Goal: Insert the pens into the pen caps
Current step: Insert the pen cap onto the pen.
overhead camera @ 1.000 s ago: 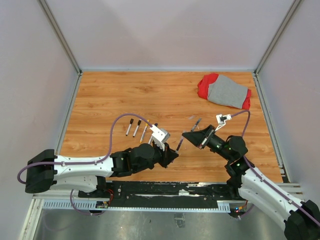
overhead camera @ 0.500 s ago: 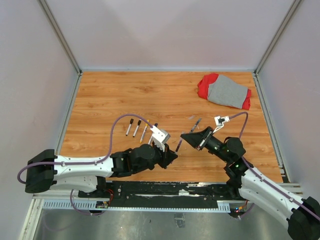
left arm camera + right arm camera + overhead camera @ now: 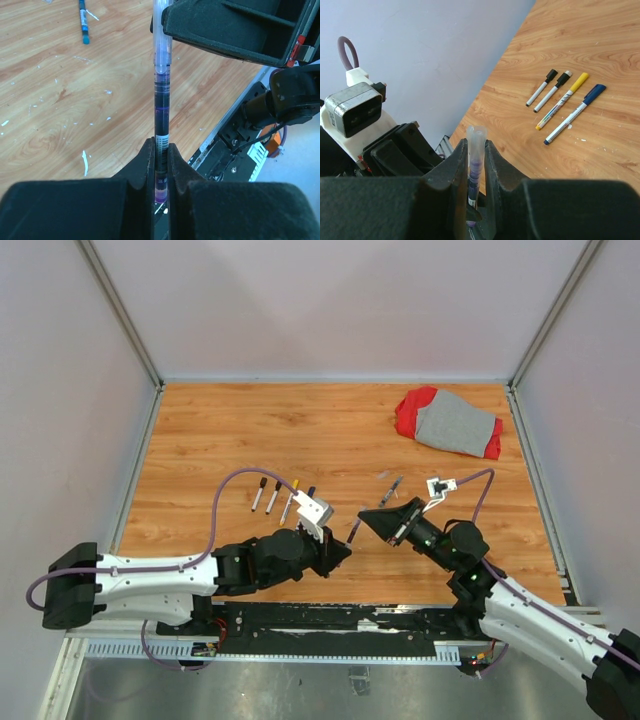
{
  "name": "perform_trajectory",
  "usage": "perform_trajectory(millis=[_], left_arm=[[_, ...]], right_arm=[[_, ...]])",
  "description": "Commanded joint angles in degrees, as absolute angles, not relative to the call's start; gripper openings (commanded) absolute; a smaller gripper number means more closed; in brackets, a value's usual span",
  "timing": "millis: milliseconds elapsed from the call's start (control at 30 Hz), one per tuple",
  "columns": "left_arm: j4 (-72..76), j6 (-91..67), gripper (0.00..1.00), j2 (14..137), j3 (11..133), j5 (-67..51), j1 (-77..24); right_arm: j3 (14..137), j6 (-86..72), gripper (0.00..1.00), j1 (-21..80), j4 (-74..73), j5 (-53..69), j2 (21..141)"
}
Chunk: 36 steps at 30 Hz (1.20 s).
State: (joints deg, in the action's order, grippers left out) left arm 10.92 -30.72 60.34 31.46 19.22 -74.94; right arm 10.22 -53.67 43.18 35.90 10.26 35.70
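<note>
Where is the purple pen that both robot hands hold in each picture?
Top external: purple pen, low centre of the picture.
Left wrist: the pen stands upright down the middle.
Right wrist: the pen is at bottom centre.
Shared landmark: the wooden table, under it in all three.

A robot lab: plain grey walls box in a wooden bench with robot arms bolted on

Held pen spans btw left gripper & right gripper, near-centre of table, off its surface. Row of four pens lies side by side just behind left gripper. Lone pen lies behind right gripper. Cloth in far-right corner, well apart from the rest.
</note>
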Motion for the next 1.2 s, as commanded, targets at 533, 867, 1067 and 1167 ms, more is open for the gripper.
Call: perform_trajectory(millis=[533,867,1067,1167], left_arm=[[16.8,-30.9,0.01,56.6,33.8,25.2,-75.1],[17.0,-30.4,0.00,56.1,34.8,25.1,-75.1],[16.9,-30.1,0.00,56.4,35.2,25.0,-75.1],[16.7,-30.6,0.00,56.4,34.7,24.8,-75.1]], right_arm=[[7.0,-47.9,0.01,60.8,27.7,0.3,37.9],[3.6,-48.0,0.01,71.5,26.9,-8.4,39.9],[4.2,-47.8,0.01,75.4,28.9,-10.8,42.4],[5.8,-46.2,0.00,75.4,27.0,-12.4,39.9]])
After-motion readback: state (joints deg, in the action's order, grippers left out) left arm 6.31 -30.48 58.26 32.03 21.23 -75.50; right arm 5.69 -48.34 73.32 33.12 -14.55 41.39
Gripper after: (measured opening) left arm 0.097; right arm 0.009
